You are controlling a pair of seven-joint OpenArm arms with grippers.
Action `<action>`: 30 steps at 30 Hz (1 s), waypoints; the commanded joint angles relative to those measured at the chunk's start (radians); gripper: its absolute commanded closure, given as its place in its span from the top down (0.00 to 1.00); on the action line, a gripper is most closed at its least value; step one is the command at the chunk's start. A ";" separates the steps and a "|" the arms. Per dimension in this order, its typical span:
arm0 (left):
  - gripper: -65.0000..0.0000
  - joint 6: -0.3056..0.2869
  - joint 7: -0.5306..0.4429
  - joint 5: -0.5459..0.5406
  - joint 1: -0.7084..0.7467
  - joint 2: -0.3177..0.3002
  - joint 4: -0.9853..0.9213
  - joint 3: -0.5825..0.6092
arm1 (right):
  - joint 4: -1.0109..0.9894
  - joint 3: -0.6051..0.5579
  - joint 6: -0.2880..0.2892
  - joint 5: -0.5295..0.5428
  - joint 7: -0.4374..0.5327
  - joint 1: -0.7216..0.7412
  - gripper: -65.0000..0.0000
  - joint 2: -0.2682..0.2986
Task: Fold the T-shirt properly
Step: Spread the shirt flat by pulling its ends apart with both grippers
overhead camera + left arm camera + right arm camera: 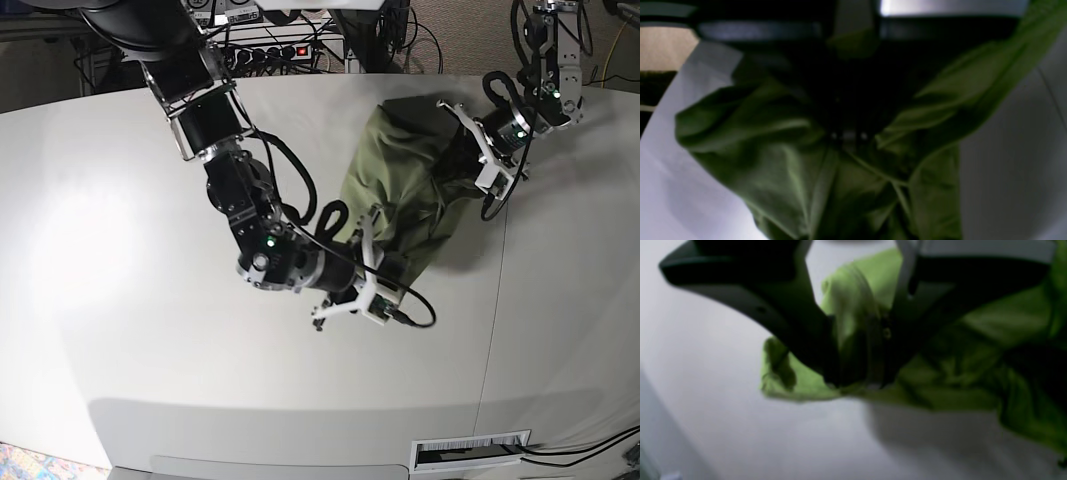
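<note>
Fabric of the olive T-shirt (405, 185) hangs bunched between our two arms above the white table (120, 300) in the base view, while only the wrist views show our right gripper (857, 380) part open around a fold and left gripper (848, 135) pinched closed on another.

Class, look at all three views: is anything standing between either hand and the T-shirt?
Nothing visible. The right hand is part open around a bunch of the T-shirt, and the left hand grips its other end above the table.
</note>
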 commanded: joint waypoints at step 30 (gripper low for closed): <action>0.00 -0.009 -0.029 0.292 -0.153 -0.124 0.015 0.333 | 0.062 0.044 -0.002 -0.078 -0.090 0.082 0.21 -0.102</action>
